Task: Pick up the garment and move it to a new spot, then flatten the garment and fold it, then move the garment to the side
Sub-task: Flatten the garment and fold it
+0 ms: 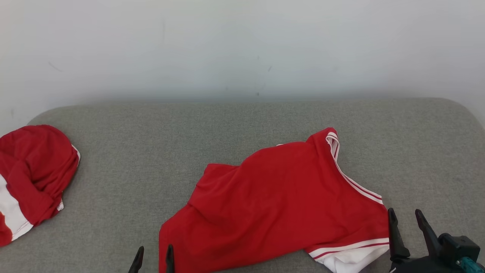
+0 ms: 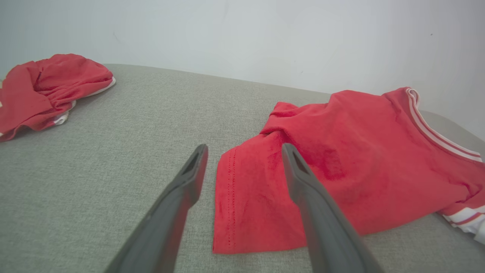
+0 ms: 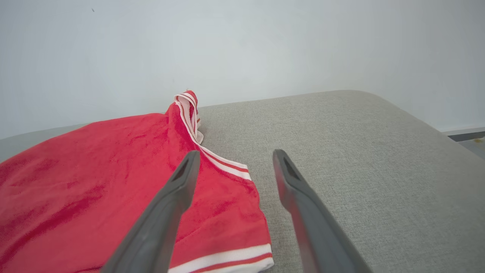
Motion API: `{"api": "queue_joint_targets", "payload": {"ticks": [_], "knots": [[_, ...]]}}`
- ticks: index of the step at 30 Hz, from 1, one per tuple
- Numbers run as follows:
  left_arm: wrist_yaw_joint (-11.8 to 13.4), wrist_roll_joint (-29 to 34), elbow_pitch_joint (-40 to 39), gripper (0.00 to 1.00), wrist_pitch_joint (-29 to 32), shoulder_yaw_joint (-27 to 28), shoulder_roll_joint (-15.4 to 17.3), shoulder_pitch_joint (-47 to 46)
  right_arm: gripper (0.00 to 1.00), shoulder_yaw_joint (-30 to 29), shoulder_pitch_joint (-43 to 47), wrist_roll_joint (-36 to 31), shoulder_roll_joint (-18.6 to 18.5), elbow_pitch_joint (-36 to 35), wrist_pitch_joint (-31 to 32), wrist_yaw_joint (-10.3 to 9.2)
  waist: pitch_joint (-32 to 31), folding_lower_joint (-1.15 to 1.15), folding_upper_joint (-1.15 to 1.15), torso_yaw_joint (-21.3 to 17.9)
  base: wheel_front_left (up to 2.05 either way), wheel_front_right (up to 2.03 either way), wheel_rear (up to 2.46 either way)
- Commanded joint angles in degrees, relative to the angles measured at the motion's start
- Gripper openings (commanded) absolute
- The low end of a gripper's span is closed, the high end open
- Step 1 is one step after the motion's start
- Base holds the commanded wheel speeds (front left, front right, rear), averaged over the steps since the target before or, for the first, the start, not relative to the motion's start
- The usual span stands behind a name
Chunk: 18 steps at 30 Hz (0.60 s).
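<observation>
Garment [image 1: 280, 201], red with white trim, lying rumpled and part-spread on the grey pad [image 1: 151, 151], right of centre and close to the near edge. The left gripper [image 1: 155, 248] stands at its hem [image 2: 227, 204] and the right gripper [image 1: 404, 212] at its striped sleeve [image 1: 352, 254]. Both have jaws spread and hold nothing; each has one finger over cloth and one over bare pad. Judged risks: a pinch at the hem may catch only the top layer, since the cloth appears doubled under a ridge there, so flattening would drag a fold along rather than remove it. The collar [image 1: 333, 142] stands up and could crease if pressed as it lies. The sleeve sits near the pad's near edge and might slide off if pulled that way. A leftward sweep carried too far could tangle with the red heap [image 1: 34, 178] at the far left. Open room: a broad bare stretch between heap and garment, and a band behind it up to the wall [image 1: 242, 45]. The pad's rounded right corner lies well beyond the right gripper.
</observation>
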Motion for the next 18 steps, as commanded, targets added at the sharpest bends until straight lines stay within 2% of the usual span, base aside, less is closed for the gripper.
{"api": "queue_joint_targets", "payload": {"ticks": [1, 7, 12, 18], "knots": [[-0.02, -0.36, 0.09, 1.00, -0.19, 0.12, -0.02, 0.10, 1.00, 0.15, 0.65, 0.38, 0.25, -0.72, -0.53, -0.13, 0.04, 0.00, 0.00, -0.10, 0.00, 0.00, 0.00], [-0.36, -0.35, 1.91, 1.00, -0.19, -0.08, -0.02, -0.01, 1.00, 0.75, 2.01, 0.74, 2.50, -4.32, -2.08, -0.13, 0.39, 0.00, 0.00, -0.36, 0.00, 0.00, 0.00], [-0.50, -0.24, 3.25, 1.00, -0.19, -0.11, -0.02, -0.62, 1.00, 2.00, 3.23, 1.11, 4.19, -4.63, -2.60, -0.13, 0.78, 0.00, 0.00, -0.79, 0.00, 0.00, 0.00], [-0.83, 0.18, 3.44, 1.00, -0.19, -0.66, -0.01, -1.76, 1.00, 4.47, -0.32, -0.73, 3.39, -3.12, -2.71, -0.13, 1.56, 0.00, 0.00, -0.92, 0.00, 0.00, 0.00]]}}
